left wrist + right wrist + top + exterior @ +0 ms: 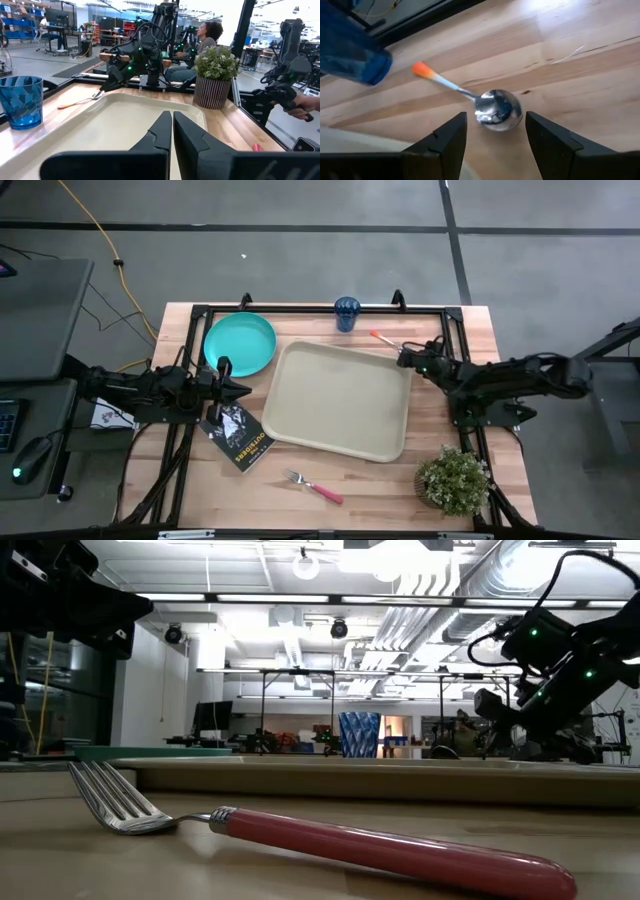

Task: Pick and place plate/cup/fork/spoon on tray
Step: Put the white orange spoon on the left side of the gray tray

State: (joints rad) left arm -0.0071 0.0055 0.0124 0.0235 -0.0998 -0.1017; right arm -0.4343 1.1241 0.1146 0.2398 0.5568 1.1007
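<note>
Low view hides most of the worktop point(60, 840): the fork point(300, 838) fills the foreground, the tray point(400, 780) shows only as a long rim, the plate point(150, 752) as a thin teal edge, and the spoon cannot be seen at all. The right wrist view shows the spoon point(492, 111) plainly, its shiny bowl on bare wood with an orange-tipped handle pointing toward the blue cup point(352, 57), which is cut off at the picture's edge. The right gripper point(495, 132) has its fingers part open, one on each side of the spoon's bowl, holding nothing; whether they touch the wood is hard to tell. In the high view this right gripper point(405, 358) sits just off the tray's point(340, 395) far right corner, the cup point(347, 313) stands apart by the far edge, the plate point(240, 345) lies just left of the tray, and the fork point(313, 484) lies near the front edge. The left gripper point(171, 125) has its fingers pressed together, empty, beside a black booklet point(240, 436). The left wrist view alone shows a potted plant point(215, 75) from the side and a seated person point(205, 37) beyond it.
</note>
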